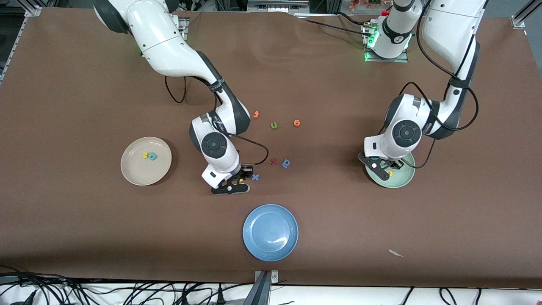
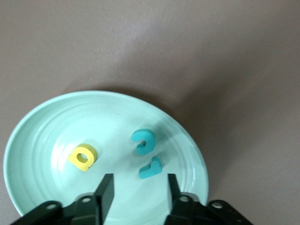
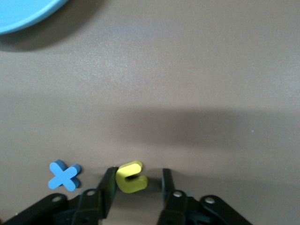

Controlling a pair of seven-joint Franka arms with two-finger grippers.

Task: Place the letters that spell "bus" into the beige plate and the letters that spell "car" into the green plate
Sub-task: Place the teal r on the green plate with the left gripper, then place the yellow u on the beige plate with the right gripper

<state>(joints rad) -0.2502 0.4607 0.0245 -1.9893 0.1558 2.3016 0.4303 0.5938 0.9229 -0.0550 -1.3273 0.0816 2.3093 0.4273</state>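
Toward the right arm's end of the worktop [image 1: 84,237]: beige plate [image 1: 127,169], holding a yellow letter [image 1: 145,155] and a teal letter [image 1: 152,156], touching each other.

Next along, right gripper [image 1: 241,178] down at the worktop, nearer the front camera than the scattered letters. In the right wrist view, jaws parted around the yellow u [image 3: 131,177], which lies flat on the worktop; one finger touching it, a gap at the other, so not clamped. Just beside the gripper, a blue x [image 1: 255,177].

Mid-worktop, loose: orange letter [image 1: 255,114], olive-green u [image 1: 274,125], second orange letter [image 1: 297,123]; nearer the camera, a dark red letter [image 1: 273,161] beside a blue round letter [image 1: 286,163]. Nearest the camera, a blue plate [image 1: 270,232].

Toward the left arm's end: green plate [image 1: 402,180], with the left gripper [image 1: 387,167] low over it, jaws apart and holding nothing. In the left wrist view, three letters lying in that plate: yellow a [image 2: 83,156], teal c [image 2: 144,141], teal r [image 2: 151,168], the c and r close together, the a apart.
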